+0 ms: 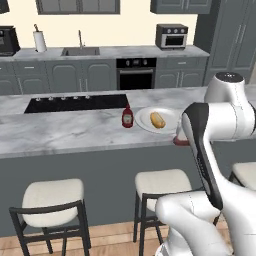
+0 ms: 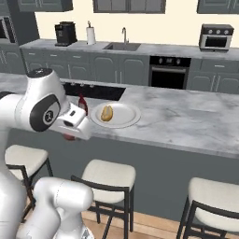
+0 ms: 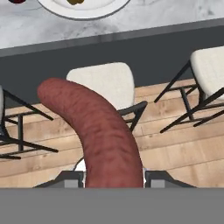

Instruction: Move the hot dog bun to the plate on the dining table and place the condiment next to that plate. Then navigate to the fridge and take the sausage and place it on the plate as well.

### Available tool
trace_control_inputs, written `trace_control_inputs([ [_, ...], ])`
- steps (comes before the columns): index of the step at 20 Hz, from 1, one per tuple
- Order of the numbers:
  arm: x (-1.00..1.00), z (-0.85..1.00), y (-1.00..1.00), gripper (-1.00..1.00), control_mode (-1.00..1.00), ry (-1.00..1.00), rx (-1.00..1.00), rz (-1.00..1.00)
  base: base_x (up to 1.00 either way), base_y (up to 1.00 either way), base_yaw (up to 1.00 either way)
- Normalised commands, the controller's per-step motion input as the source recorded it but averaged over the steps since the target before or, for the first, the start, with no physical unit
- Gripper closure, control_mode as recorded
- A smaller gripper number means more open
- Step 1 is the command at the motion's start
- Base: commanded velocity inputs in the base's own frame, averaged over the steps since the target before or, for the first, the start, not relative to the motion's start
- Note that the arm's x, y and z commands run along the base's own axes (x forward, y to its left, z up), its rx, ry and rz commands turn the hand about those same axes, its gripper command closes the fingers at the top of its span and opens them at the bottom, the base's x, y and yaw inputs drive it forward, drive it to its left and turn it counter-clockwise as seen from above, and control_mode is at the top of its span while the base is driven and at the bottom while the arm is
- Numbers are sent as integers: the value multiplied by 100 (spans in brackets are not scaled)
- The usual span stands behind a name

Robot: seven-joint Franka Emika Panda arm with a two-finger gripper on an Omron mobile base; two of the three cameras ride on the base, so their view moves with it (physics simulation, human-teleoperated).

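My gripper [image 3: 113, 179] is shut on the reddish-brown sausage [image 3: 100, 131], which curves up out of the fingers. The hand hangs just off the front edge of the dining table [image 1: 60, 132], over the stools. A bit of the sausage [image 1: 179, 142] shows under the hand in the left base view, and the sausage [image 2: 69, 137] also peeks out below the gripper [image 2: 70, 135]. On the table lies the pale plate [image 1: 142, 120] with the yellow hot dog bun [image 1: 157, 120] on it. The red condiment bottle [image 1: 127, 118] stands upright just left of the plate. The tall dark grey fridge [image 1: 230, 35] is at the back right.
Cream-seated stools [image 1: 52, 197] line the table's front, one stool [image 3: 103, 83] directly below my hand. A black cooktop [image 1: 75, 103] is set into the table behind the bottle. The back counter carries a sink [image 1: 80, 51], a toaster oven [image 1: 171, 36] and a coffee machine [image 2: 65, 33].
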Motion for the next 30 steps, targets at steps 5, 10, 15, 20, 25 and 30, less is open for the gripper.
trace_control_inputs([
  [5, 100, 0, -35, 100, -100, -5, 9, -4, 0, 0, 0],
  [10, 100, 0, -14, 100, -100, -17, 4, -6, 0, 0, 0],
  [15, 100, -9, -11, 100, -100, -2, 1, -9, 0, 0, 0],
  [20, 100, -31, -23, 100, -100, 1, 0, -12, 0, 0, 0],
  [25, 91, -45, -20, 100, -100, 0, 3, -4, 0, 0, 0],
  [30, 70, -54, -16, 100, -100, 1, 4, -2, 0, 0, 0],
])
